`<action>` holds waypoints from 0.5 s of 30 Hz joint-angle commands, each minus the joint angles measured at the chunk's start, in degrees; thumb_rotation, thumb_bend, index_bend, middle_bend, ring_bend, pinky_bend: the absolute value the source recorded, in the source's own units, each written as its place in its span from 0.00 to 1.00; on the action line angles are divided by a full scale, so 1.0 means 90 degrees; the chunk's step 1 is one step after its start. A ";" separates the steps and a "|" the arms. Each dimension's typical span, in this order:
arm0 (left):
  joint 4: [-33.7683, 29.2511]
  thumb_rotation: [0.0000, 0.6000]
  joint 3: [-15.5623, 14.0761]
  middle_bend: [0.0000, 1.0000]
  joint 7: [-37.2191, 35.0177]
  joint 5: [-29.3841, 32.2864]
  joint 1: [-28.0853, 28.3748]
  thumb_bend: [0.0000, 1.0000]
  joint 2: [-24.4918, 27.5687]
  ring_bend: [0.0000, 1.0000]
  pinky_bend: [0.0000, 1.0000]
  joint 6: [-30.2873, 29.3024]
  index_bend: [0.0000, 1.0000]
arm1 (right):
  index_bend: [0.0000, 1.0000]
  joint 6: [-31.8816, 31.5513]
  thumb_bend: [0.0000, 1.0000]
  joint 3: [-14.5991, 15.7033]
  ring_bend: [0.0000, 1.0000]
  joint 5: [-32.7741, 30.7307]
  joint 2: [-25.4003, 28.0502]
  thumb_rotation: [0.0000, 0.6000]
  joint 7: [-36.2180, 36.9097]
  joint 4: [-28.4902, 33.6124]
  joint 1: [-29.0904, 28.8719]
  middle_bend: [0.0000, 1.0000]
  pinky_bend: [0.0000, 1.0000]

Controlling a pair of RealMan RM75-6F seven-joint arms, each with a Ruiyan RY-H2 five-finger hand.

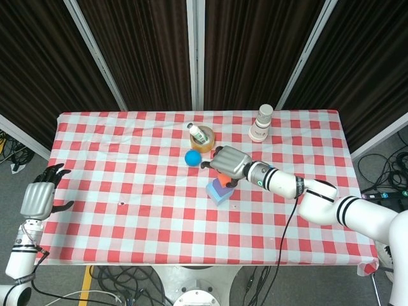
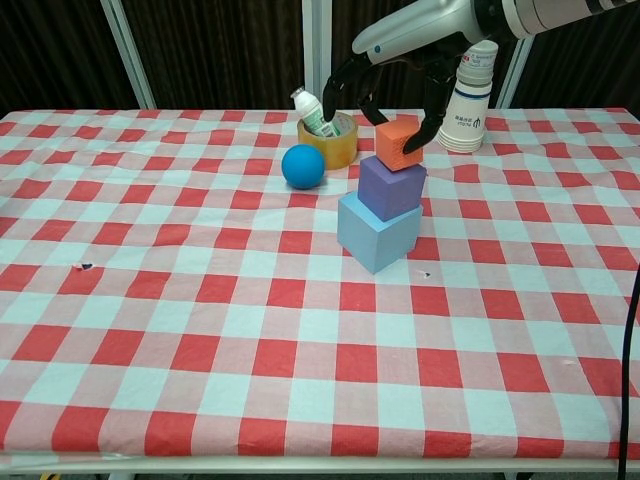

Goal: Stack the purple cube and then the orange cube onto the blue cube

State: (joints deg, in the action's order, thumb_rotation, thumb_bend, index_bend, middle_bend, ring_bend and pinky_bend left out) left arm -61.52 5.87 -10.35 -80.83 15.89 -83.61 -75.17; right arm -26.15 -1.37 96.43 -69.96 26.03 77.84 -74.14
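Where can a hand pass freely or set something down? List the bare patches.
Free: the near tablecloth in front of the blue cube, and the whole left side. Crowded: the far middle, where blue ball, tape roll, paper cups and right hand cluster.
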 commanded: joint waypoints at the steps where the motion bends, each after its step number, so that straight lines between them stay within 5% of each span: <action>1: 0.0005 1.00 -0.0001 0.24 -0.0005 0.0001 0.0000 0.11 -0.0003 0.16 0.29 0.0004 0.29 | 0.18 -0.0029 0.16 0.0055 0.27 0.0012 -0.0046 1.00 0.0064 -0.0047 -0.0034 0.51 0.18; 15: 0.0027 1.00 0.0011 0.24 -0.0049 0.0007 -0.0004 0.11 0.0000 0.16 0.29 0.0000 0.29 | 0.15 -0.0124 0.12 0.0296 0.24 0.0053 -0.0152 1.00 0.0229 -0.0174 -0.0192 0.47 0.18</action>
State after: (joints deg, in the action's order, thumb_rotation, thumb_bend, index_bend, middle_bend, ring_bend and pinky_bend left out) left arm -61.27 5.97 -10.79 -80.76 15.85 -83.61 -75.18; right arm -27.15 1.19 96.84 -71.34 28.05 76.31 -75.80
